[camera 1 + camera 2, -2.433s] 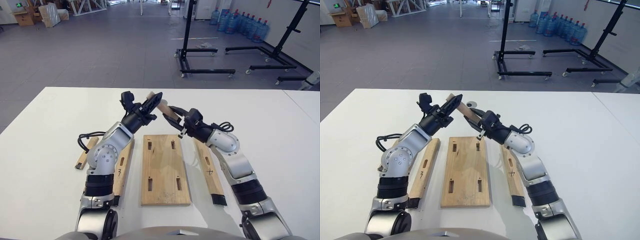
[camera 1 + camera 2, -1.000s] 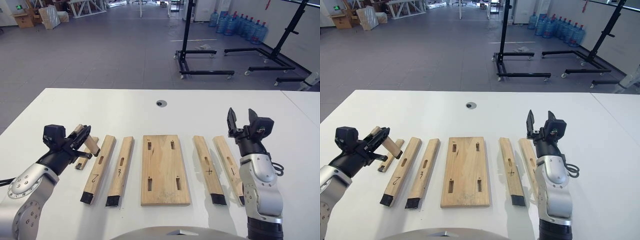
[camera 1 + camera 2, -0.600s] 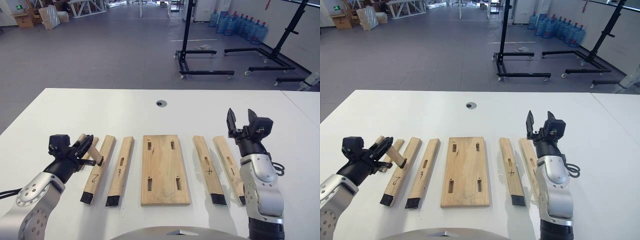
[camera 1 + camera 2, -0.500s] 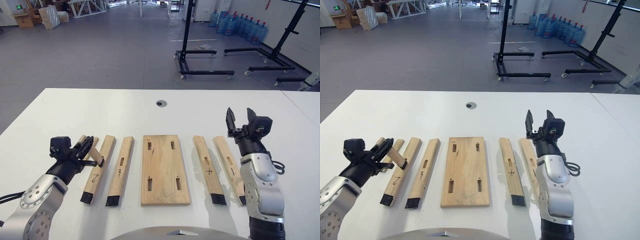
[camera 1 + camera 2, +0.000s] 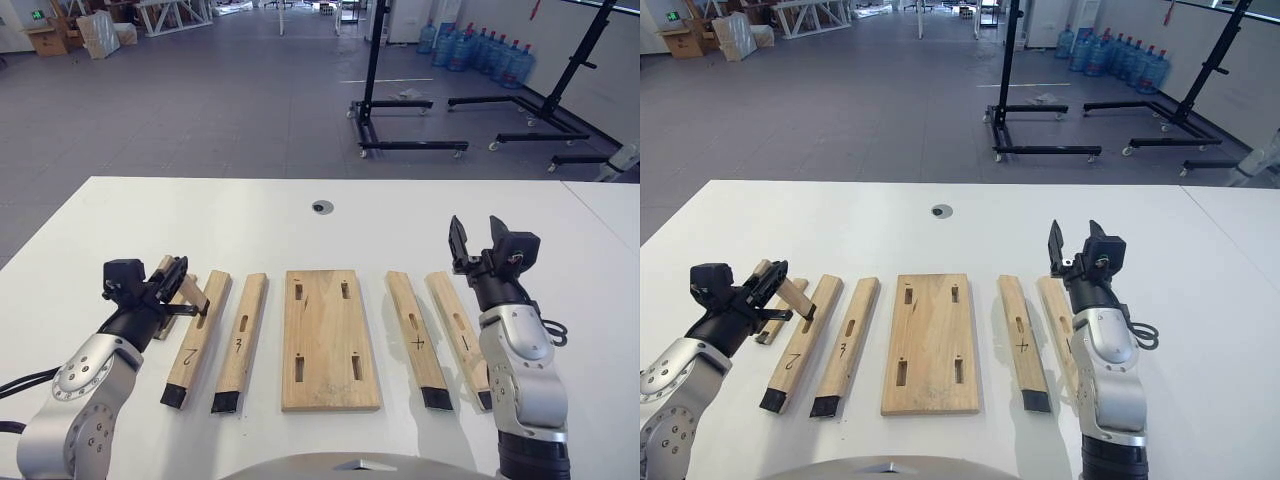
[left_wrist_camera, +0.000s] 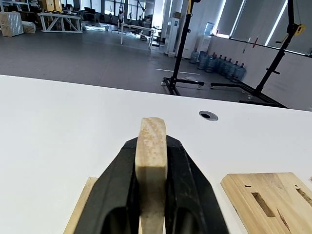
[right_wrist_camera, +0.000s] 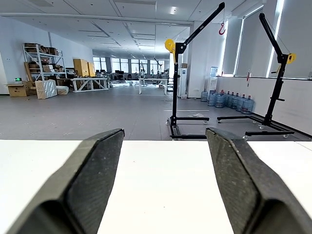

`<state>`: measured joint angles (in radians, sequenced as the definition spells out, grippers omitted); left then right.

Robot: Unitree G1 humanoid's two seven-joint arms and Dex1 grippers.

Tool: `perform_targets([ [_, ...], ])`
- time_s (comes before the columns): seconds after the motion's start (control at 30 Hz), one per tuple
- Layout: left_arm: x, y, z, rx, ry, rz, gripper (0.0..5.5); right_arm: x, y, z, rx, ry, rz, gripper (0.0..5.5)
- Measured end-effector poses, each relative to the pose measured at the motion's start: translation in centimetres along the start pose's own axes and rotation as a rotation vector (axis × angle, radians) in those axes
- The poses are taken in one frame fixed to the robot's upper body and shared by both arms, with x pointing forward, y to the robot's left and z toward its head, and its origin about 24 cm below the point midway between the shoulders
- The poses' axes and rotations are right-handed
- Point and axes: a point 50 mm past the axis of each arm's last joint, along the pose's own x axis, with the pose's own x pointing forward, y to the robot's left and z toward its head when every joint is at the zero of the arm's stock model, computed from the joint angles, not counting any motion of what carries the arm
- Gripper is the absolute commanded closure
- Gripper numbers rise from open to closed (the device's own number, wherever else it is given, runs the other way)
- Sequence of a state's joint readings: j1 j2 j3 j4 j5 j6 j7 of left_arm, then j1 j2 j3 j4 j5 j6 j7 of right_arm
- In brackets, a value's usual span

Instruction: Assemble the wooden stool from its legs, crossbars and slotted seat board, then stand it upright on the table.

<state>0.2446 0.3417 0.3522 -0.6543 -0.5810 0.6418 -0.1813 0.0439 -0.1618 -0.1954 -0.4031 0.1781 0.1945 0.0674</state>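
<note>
— Any writing on the parts?

— Hand-drawn marks on the legs. From the robot's left there is the leg marked 2 (image 5: 197,330), then the leg marked 3 (image 5: 243,335). The slotted seat board (image 5: 330,345) lies flat in the middle of the counter (image 5: 300,215). Past it come the leg with the cross (image 5: 412,328) and a fourth leg (image 5: 450,312), whose mark is a short stroke too faint to read for sure. All four lie flat alongside the board.

— What can't you make out?

— The fourth leg's near end is behind the right forearm. A second crossbar (image 5: 767,330) lies just left of the leg marked 2, and the left claw (image 5: 178,285) covers much of it. Whether the held crossbar (image 5: 192,293) touches the leg under it, I cannot tell.

— So the left claw has something?

— Yes, it is clamped on a short crossbar (the wrist view shows the end grain squeezed between the black fingers (image 6: 187,185)). The piece is tilted, with its lower end over the far part of the leg marked 2. The arm lies low over the counter's left side, forearm pointing forward.

— And the right?

— The right claw (image 5: 477,240) is spread wide and holds nothing. Its forearm stands up from the near edge, and the claw points up and away above the fourth leg's far end.
</note>
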Motion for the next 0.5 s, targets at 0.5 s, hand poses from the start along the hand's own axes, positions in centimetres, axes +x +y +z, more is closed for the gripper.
perform_targets([
  [0.5,-0.73,0.35,-0.81,0.009,0.040,0.027,5.12,0.00,-0.11,0.01,-0.001,0.000,-0.003,2.42],
])
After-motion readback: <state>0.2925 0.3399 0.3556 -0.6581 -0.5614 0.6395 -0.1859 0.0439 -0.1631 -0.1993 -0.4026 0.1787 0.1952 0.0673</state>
